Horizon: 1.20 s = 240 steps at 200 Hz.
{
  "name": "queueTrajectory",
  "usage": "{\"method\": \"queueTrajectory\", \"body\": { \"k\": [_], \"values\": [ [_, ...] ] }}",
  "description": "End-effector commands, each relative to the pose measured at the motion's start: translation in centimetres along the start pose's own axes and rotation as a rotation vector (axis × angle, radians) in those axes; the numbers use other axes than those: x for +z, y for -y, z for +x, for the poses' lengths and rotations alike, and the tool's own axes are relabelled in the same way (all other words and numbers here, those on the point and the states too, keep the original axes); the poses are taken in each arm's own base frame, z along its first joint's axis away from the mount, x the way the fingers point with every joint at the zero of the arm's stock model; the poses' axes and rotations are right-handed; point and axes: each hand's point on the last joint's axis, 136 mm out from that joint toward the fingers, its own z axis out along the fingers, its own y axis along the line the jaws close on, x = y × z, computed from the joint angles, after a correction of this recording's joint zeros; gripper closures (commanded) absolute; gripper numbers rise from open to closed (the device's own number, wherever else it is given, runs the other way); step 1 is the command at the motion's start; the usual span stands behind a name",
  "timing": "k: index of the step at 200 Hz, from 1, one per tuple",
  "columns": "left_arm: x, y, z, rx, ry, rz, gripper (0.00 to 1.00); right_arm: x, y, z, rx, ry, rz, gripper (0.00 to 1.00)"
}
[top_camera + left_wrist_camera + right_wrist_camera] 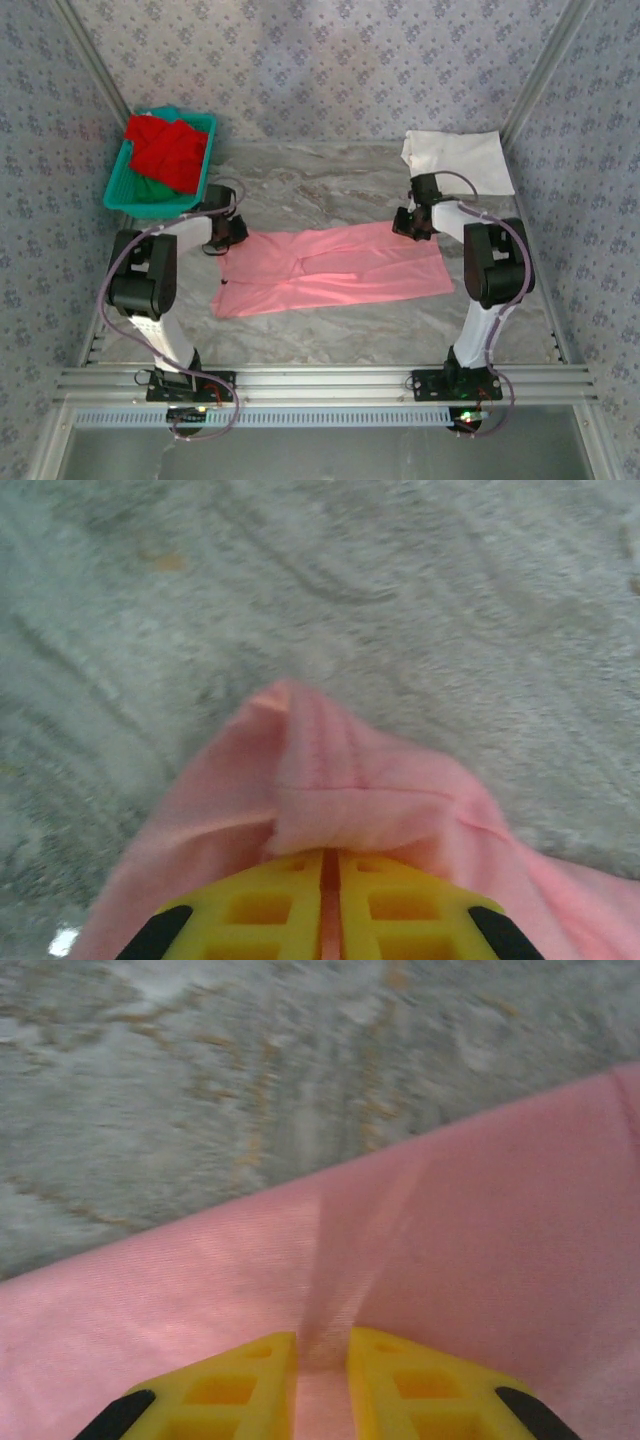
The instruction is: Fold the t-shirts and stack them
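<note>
As the pink shirt (335, 270) lies folded into a long strip, its far corners are pinched.
Left gripper (323, 862) clamps the left corner, right gripper (322, 1348) the right.

A crumpled red cloth t-shirt (165, 148) covers most of the green cloth t-shirt (150, 188) inside the teal plastic basket (115, 185); its shape is unclear.

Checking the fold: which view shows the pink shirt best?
Top external: the whole pink shirt lies folded into a long strip. Left wrist: a bunched edge in the left gripper. Right wrist: a ridge pinched in the right gripper.
</note>
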Motion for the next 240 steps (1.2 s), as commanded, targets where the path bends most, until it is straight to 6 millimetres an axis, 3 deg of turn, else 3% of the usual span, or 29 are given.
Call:
{"method": "queueTrajectory", "body": {
  "k": [1, 32, 59, 86, 113, 131, 181, 198, 215, 240],
  "values": [
    [-0.6, -1.7, 0.8, -0.073, -0.009, -0.028, 0.92, 0.4, 2.5, 1.0, 0.114, -0.039, 0.055, 0.77],
    [-1.7, -2.7, 2.1, -0.094, -0.008, -0.041, 0.96, 0.4, 4.6, 1.2, 0.209, -0.007, 0.065, 0.78],
    [-1.8, -3.6, 3.4, -0.086, -0.027, -0.061, 0.94, -0.1, 5.5, 1.2, 0.257, 0.021, 0.061, 0.76],
    [-2.1, -3.0, 2.8, -0.060, -0.002, -0.036, 0.89, -0.5, 4.3, 0.8, 0.228, 0.028, 0.009, 0.74],
    [-3.0, -0.3, 0.6, -0.021, 0.046, 0.055, 0.89, -1.4, 3.6, 0.5, 0.237, 0.049, -0.001, 0.73],
    [-3.1, 0.5, -0.7, -0.013, 0.065, 0.058, 0.91, -2.2, 3.9, 0.2, 0.276, 0.088, -0.023, 0.73],
    [-4.5, 1.7, -2.8, -0.019, 0.124, 0.087, 0.93, -6.1, 2.8, -1.3, 0.225, 0.190, -0.068, 0.69],
    [-4.5, 1.7, -2.9, -0.015, 0.120, 0.087, 0.91, -7.1, 2.3, -1.6, 0.164, 0.209, -0.039, 0.68],
    [-3.9, 2.0, -2.4, -0.021, 0.082, 0.093, 0.99, -7.0, 1.6, -1.4, 0.104, 0.177, -0.041, 0.68],
    [-2.8, 2.5, -1.5, -0.032, 0.055, 0.107, 0.99, -6.8, -0.2, -1.0, 0.010, 0.144, -0.056, 0.68]
  ]
}}
